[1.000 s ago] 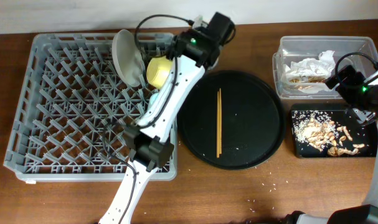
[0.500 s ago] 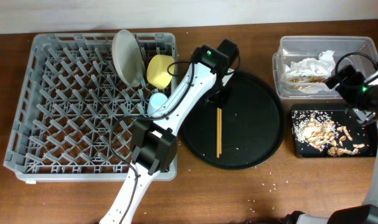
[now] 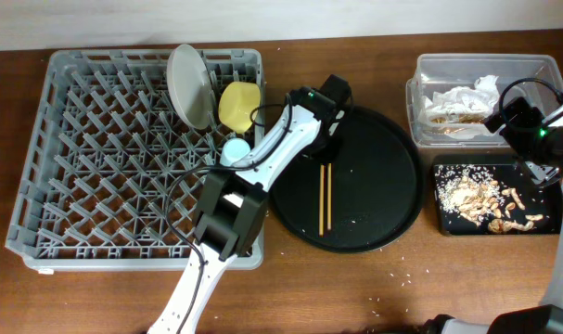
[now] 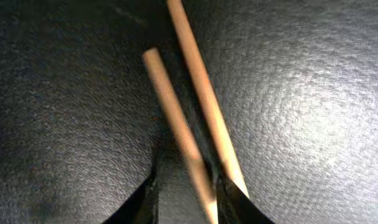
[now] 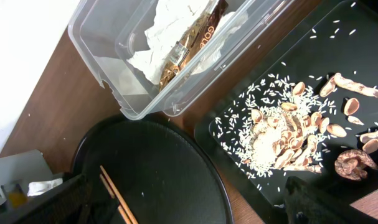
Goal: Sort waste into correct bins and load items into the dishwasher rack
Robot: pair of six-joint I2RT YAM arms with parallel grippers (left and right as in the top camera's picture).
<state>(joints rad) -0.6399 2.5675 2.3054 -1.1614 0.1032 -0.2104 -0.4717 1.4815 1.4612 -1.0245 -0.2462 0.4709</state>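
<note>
A pair of wooden chopsticks lies on the big round black tray. My left gripper is down at their far end. In the left wrist view its open fingers straddle one chopstick, and the other chopstick runs along the right finger. The grey dishwasher rack holds the white plate, the yellow bowl and the light-blue cup. The pink cup is out of view. My right gripper is open and empty above the bins.
The clear tub at the back right holds white napkins. The flat black tray in front of it holds brown scraps and rice. A few rice grains lie on the table near the front.
My left arm has swung from the rack's back right corner to the round tray and come down on the chopsticks, which have shifted slightly. The right arm has not moved.
</note>
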